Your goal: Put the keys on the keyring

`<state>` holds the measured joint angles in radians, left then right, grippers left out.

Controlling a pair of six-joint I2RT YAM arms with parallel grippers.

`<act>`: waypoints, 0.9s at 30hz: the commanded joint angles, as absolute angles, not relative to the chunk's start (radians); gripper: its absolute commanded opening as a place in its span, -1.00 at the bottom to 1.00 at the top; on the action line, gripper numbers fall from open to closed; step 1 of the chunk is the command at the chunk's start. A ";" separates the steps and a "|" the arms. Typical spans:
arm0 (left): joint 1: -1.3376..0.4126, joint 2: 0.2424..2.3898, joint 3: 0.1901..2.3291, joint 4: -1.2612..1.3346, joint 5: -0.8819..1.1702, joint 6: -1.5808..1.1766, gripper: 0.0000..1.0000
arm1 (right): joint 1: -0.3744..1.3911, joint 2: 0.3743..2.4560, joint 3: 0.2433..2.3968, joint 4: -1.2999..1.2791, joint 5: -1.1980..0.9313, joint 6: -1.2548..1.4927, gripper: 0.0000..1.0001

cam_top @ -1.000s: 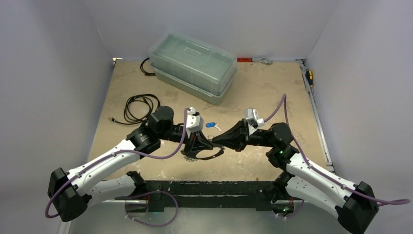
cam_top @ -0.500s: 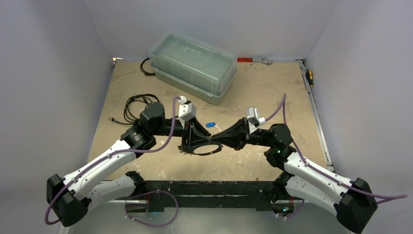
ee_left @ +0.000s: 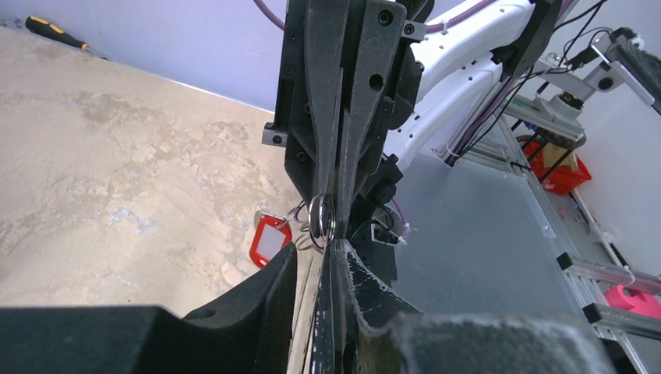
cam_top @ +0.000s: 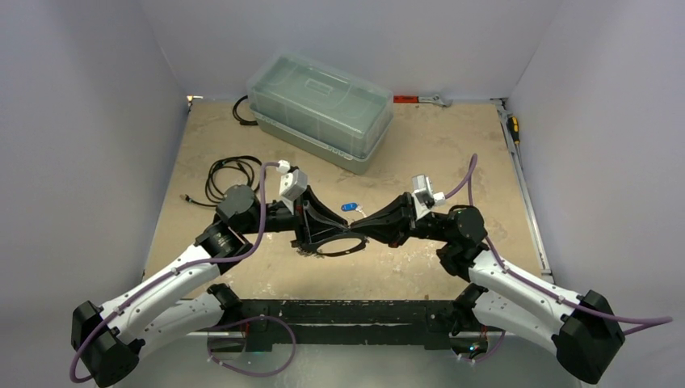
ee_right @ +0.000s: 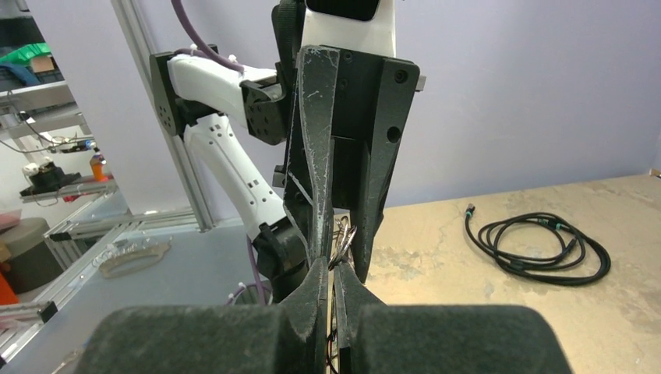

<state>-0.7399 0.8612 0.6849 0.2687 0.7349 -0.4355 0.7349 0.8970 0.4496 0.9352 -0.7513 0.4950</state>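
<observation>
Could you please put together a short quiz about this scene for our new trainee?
1. True or false: the small key with the blue plastic tag hangs on the silver metal keyring.
2. In the left wrist view, what colour is the plastic key tag beside the keyring? A) green B) red C) black
3. What is the right gripper shut on?
Key: 1. False; it lies alone on the beige table. 2. B. 3. The keyring.
</observation>
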 commanded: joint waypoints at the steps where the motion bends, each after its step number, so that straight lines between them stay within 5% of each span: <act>1: -0.736 0.849 0.668 0.368 0.704 -0.484 -0.61 | 0.741 0.887 0.463 1.032 -0.755 0.518 -1.00; 13: -0.736 0.878 0.633 0.470 0.685 -0.538 -0.68 | 0.741 0.907 0.456 1.102 -0.778 0.558 -1.00; 19: -0.736 0.893 0.619 0.512 0.683 -0.555 -1.00 | 0.741 0.914 0.451 1.109 -0.795 0.561 -1.00; 27: -0.736 0.898 0.662 0.380 0.651 -0.478 -1.00 | 0.741 0.898 0.438 1.075 -0.790 0.553 -0.94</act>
<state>-0.7406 0.8814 0.6212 0.4694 0.7448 -0.5529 0.7250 0.9180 0.4374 1.0237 -0.7521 0.5423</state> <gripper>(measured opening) 0.012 0.023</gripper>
